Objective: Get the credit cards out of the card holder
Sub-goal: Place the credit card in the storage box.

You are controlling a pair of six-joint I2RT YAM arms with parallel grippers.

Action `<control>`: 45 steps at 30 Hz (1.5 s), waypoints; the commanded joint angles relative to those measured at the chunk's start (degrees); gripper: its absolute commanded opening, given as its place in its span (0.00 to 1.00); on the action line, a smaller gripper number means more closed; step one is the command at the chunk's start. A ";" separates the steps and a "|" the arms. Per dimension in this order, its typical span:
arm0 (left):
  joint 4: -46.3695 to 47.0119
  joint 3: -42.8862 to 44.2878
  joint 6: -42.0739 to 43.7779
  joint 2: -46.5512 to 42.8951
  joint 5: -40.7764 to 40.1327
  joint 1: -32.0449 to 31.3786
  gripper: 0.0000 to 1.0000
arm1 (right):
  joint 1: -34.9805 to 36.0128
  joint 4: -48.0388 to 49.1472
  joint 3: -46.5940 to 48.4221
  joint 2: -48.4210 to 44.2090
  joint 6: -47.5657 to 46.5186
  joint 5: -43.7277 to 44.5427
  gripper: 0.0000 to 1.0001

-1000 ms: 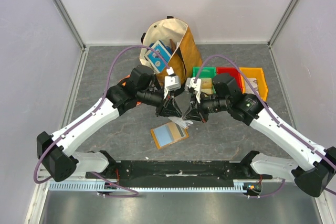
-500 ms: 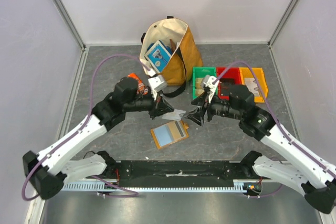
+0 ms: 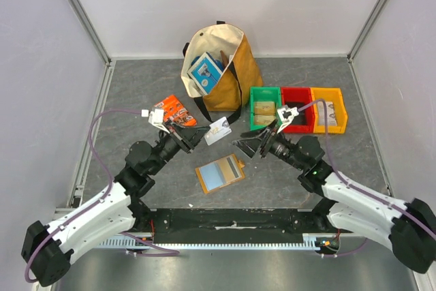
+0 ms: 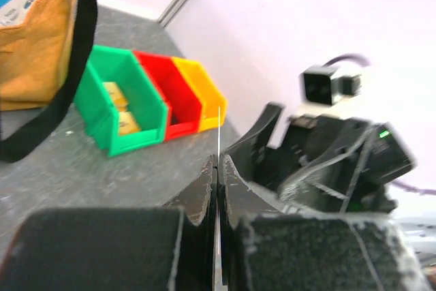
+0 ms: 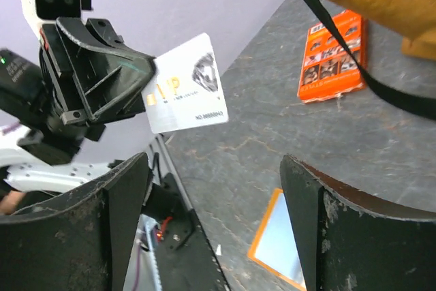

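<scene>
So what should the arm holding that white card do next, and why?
Probably hold the thin white card up to the right gripper and release it once that gripper has closed on it: the left gripper pinches it in mid-air, clear of the open orange-tan card holder. The right gripper is open, empty.

The left arm (image 3: 99,215) and right arm (image 3: 355,194) had white shells, black joints, a looping purple cable (image 3: 92,138) and a white wrist camera (image 3: 286,112)

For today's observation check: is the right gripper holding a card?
No, the right gripper is open and empty; the left gripper pinches the white card.
</scene>
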 commanded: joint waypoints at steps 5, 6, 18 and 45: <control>31.69 -8.82 -21.05 4.35 -4.61 -0.14 0.02 | 5.23 35.22 -4.92 8.78 13.69 7.98 0.83; 32.32 -9.00 -21.41 4.87 -4.88 -0.14 0.02 | 5.59 35.57 -4.66 9.48 13.07 8.43 0.82; 37.42 -8.74 -23.61 8.39 -4.35 -1.55 0.02 | 6.20 41.02 0.26 18.53 14.56 7.20 0.70; -6.55 3.46 -8.69 -1.62 4.86 8.63 0.89 | -7.67 6.01 3.16 3.35 8.51 5.78 0.00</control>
